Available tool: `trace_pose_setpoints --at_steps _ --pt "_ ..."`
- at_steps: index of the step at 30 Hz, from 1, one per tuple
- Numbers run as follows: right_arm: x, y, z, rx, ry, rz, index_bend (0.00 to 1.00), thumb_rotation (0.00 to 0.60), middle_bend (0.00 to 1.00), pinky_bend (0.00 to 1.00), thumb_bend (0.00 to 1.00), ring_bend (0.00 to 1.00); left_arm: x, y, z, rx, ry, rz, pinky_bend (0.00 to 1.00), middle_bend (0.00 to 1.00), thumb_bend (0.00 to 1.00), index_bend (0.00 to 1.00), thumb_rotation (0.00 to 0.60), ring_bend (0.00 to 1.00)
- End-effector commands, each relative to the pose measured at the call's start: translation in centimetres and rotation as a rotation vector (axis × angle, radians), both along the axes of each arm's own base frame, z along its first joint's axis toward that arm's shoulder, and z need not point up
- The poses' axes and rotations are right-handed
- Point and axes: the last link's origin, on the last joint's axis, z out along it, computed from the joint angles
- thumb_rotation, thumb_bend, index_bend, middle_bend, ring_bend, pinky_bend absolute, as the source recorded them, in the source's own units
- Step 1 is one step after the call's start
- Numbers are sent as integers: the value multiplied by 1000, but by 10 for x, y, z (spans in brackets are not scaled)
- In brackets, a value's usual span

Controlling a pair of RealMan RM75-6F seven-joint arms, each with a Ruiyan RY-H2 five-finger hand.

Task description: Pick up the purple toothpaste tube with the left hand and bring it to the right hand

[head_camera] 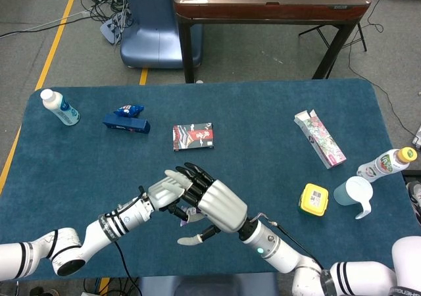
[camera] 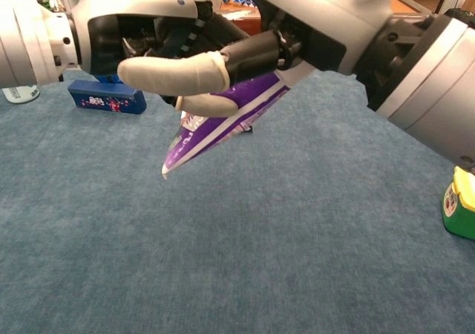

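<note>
The purple toothpaste tube (camera: 223,122) hangs above the blue table (head_camera: 263,112), crimped end slanting down to the left. My left hand (head_camera: 168,189) grips its upper part. In the head view only a sliver of the tube (head_camera: 189,216) shows between the two hands. My right hand (head_camera: 220,207) meets the left from the right, its dark fingers laid against the left hand's and its pale thumb (camera: 171,73) stretched out just above the tube. The tube's cap end is hidden under the right palm (camera: 319,22).
A blue box (head_camera: 126,123) and a white bottle (head_camera: 60,107) lie far left. A red-black packet (head_camera: 193,136) sits mid-table. On the right are a floral box (head_camera: 320,138), a yellow tub (head_camera: 314,199), a pale cup (head_camera: 353,194) and a bottle (head_camera: 388,163).
</note>
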Motion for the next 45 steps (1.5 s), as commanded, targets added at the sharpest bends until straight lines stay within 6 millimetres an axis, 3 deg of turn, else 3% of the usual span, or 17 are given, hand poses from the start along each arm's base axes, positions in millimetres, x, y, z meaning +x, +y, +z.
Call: trace_pose_setpoints --at_steps 1,13,19,29,37,40,45 --pt "1 0 2 -5 -11 1 0 218 0 0 2 0 0 0 0 0 -1 1 258 688 443 567 600 477" --pt "-12 -8 32 -76 -37 -37 0 217 0 0 2 0 -25 8 -4 44 78 21 258 686 443 566 600 469" --pt "-26 -13 48 -105 -4 -75 0 218 0 0 2 0 -55 16 -9 127 208 -2 258 678 436 564 600 463" --pt "-56 -14 65 -144 62 -156 0 220 0 0 2 0 -121 39 -23 303 489 -24 258 652 431 544 600 458" --pt "-77 -16 79 -188 108 -218 0 219 0 0 2 0 -150 47 -35 353 639 -28 258 606 430 504 600 420" --pt "-84 -16 86 -212 124 -236 0 219 0 0 2 0 -159 50 -37 368 691 -23 256 553 431 453 600 385" --pt "-96 -16 96 -240 152 -273 0 219 0 0 2 0 -164 52 -32 405 727 -2 237 425 430 256 600 257"
